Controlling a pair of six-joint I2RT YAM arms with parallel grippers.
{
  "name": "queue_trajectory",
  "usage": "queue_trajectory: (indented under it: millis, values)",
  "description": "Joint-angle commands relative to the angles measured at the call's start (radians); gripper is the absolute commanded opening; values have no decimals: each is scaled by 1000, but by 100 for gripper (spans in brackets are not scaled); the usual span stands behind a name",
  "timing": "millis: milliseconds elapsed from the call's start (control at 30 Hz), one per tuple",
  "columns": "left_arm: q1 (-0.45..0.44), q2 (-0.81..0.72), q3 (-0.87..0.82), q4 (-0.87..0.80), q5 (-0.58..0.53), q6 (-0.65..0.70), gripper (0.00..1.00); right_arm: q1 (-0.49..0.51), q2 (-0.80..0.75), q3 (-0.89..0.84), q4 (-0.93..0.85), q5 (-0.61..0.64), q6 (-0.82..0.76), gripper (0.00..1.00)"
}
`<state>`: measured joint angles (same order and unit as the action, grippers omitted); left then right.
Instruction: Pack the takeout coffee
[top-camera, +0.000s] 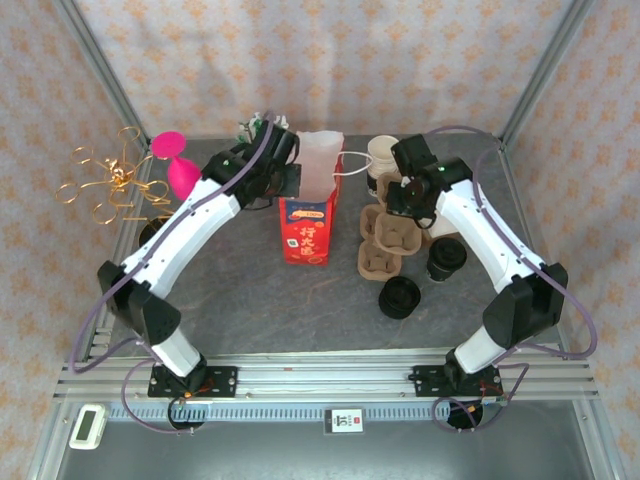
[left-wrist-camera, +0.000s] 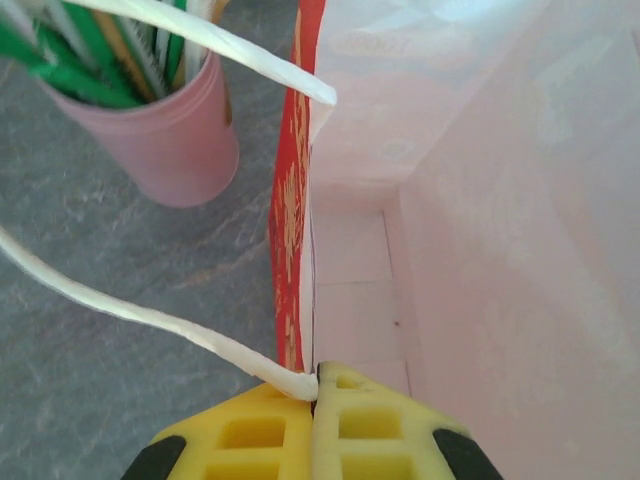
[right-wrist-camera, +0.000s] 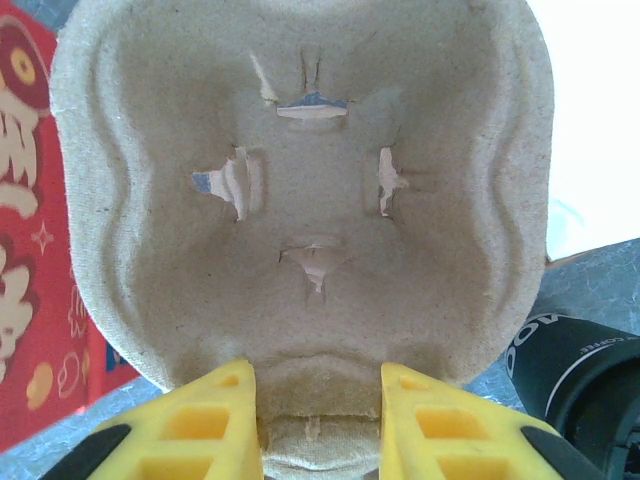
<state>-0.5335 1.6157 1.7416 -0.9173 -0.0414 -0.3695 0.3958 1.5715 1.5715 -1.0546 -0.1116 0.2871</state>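
A red-and-white paper bag (top-camera: 308, 215) stands upright at the middle of the desk (top-camera: 240, 290), its mouth open. The left end effector (left-wrist-camera: 315, 385), at the bag's 9 o'clock, has its yellow fingers pressed together on the bag's left wall at the rim, just beside the root of a white cord handle (left-wrist-camera: 150, 310). In the left wrist view, a pink cup (left-wrist-camera: 170, 140) of green and white straws sits on the desk at the bag's 10 o'clock. A pulp cup carrier (top-camera: 385, 240) lies at the bag's 3 o'clock. The right end effector (right-wrist-camera: 320, 405) pinches its middle bridge, with one yellow finger on each side of a small tab. A black cup (top-camera: 400, 297) rests at the carrier's 6 o'clock, a second black cup (top-camera: 447, 258) at its 3 o'clock, and a white cup (top-camera: 382, 152) at its 12 o'clock.
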Motion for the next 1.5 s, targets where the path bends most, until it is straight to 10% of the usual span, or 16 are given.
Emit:
queue_trajectory:
  millis: [0, 400, 567, 867, 1467]
  values:
    - [-34, -124, -104, 79, -43, -145, 0, 2, -32, 53, -39, 39, 11, 28]
    - [-111, -303, -354, 133, -61, -409, 0, 17, -25, 122, -92, 62, 19, 27]
    - [-114, -365, -429, 215, -17, -437, 35, 25, -18, 147, -101, 64, 22, 27]
    - [-67, -434, -358, 138, -30, -344, 52, 43, -3, 242, -157, 80, 34, 27]
    - [30, -235, -257, 142, 89, -168, 43, 105, 53, 537, -254, 44, 62, 27]
